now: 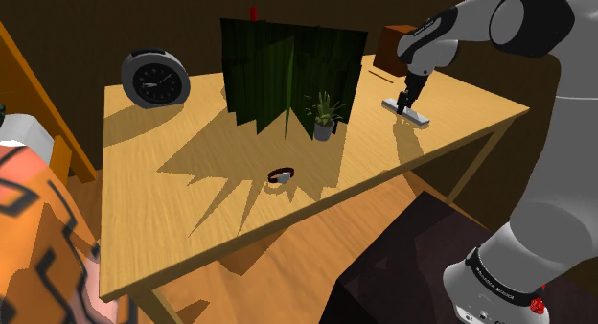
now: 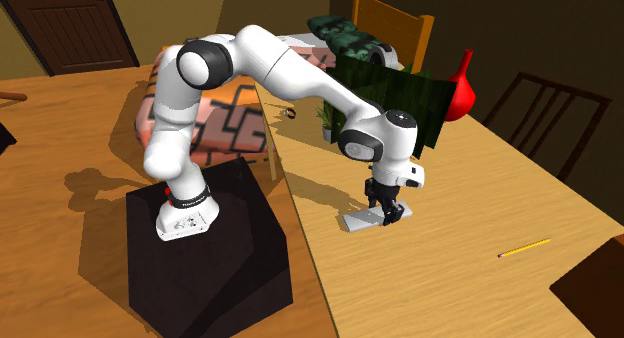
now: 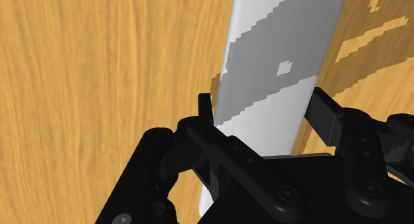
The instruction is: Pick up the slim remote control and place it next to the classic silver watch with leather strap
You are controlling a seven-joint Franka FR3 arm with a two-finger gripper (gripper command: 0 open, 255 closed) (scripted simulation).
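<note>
A slim light-grey remote control lies flat on the wooden table near its edge at the shoulder view's right. My black gripper points straight down onto it. In the wrist view both fingers stand open beside the remote's long sides, so the jaws are not yet shut on it. The watch, with a silver face and a dark reddish strap, lies near the table's front edge, well away from the gripper.
Between remote and watch stand a small potted plant and a dark green folded panel. A round clock sits at the far corner, a brown box behind the gripper. A red vase and a pencil are also on the table.
</note>
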